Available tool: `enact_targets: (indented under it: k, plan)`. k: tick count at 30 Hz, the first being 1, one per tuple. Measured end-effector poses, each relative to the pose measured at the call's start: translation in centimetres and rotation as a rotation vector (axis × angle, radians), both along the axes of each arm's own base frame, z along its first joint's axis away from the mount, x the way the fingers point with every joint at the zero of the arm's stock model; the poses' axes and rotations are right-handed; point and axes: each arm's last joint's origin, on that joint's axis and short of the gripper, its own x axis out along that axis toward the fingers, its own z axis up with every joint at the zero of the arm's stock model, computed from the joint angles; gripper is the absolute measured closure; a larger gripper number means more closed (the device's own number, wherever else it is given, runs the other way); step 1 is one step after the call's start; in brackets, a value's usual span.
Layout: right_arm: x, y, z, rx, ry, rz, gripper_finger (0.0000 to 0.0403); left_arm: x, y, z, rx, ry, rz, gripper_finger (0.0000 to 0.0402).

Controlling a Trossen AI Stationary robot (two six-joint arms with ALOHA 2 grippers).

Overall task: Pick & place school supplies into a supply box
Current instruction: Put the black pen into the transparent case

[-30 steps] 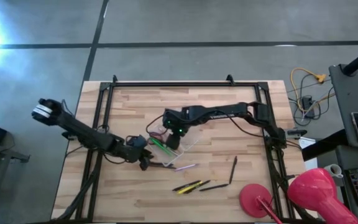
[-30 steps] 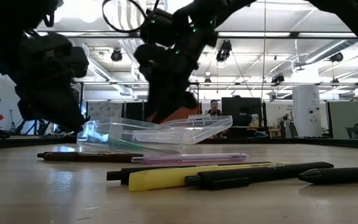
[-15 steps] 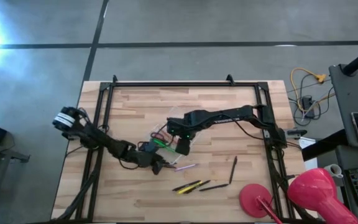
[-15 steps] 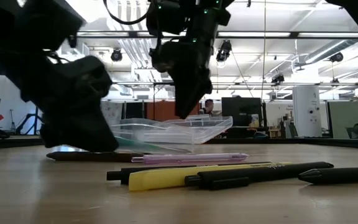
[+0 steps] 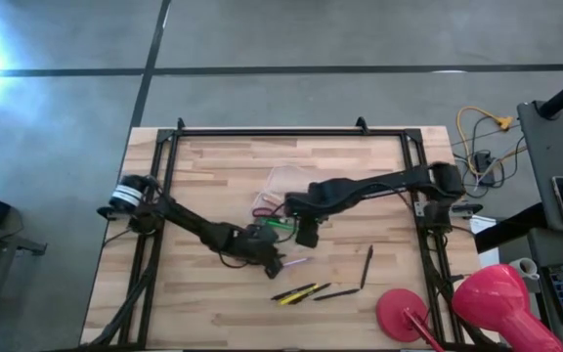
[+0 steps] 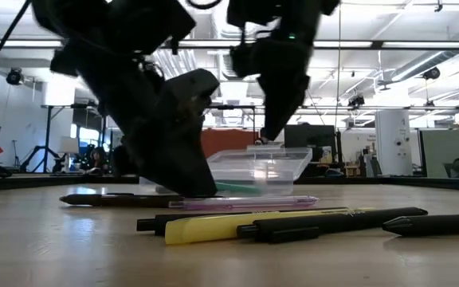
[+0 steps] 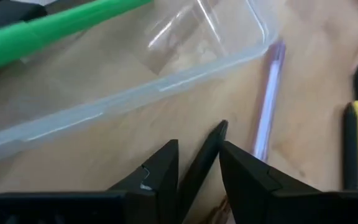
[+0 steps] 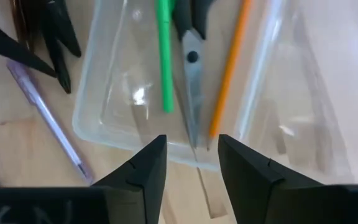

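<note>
The clear supply box (image 5: 274, 200) sits mid-table and holds a green pen (image 8: 163, 56), scissors (image 8: 191, 81) and an orange pencil (image 8: 232, 68). My right gripper (image 8: 191, 158) hangs open and empty above the box's near end, as the high view (image 5: 306, 233) also shows. My left gripper (image 7: 199, 162) is down at the table just near of the box, part open around a dark brown pen (image 6: 110, 199). A pale lilac pen (image 5: 291, 262) lies beside it. A yellow pen (image 5: 299, 291) and two dark pens (image 5: 338, 291) lie nearer the front edge. My left gripper has not yet closed on the dark brown pen near its pointed end (image 7: 209, 149) between its two fingers. The fingers slant down from the table's left. The pen runs along between them. In the low view the rest of the pen (image 6: 94, 199) lies flat on the table.
A loose clear lid (image 5: 283, 179) lies just beyond the box. Two big pink-red round objects (image 5: 404, 315) sit at the table's near right corner. A black metal frame (image 5: 262, 132) runs round the table top.
My left gripper has gone toward the table's right edge, down to the dark brown pen near the box. My right gripper has gone right and toward the near edge, off the box's middle. The box, tilted before, now sits level and has shifted right.
</note>
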Motion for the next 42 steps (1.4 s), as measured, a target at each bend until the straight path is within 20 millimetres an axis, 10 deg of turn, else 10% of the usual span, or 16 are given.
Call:
enact_targets:
  k: [14,25,42]
  plan:
    - [-7.9,0.5,0.2,0.038,-0.159,-0.042,0.0266,-0.8,-0.9,4.3,0.063,0.09,-0.102,0.0297]
    - [-13.1,3.0,-2.3,0.272,0.162,-0.576,0.0266,-2.9,-0.1,8.5,0.045,0.036,-0.073,0.0297]
    - [-15.8,8.7,-4.7,0.414,0.328,-1.073,0.0266,-4.5,1.3,7.0,0.177,0.166,-0.164,0.0297]
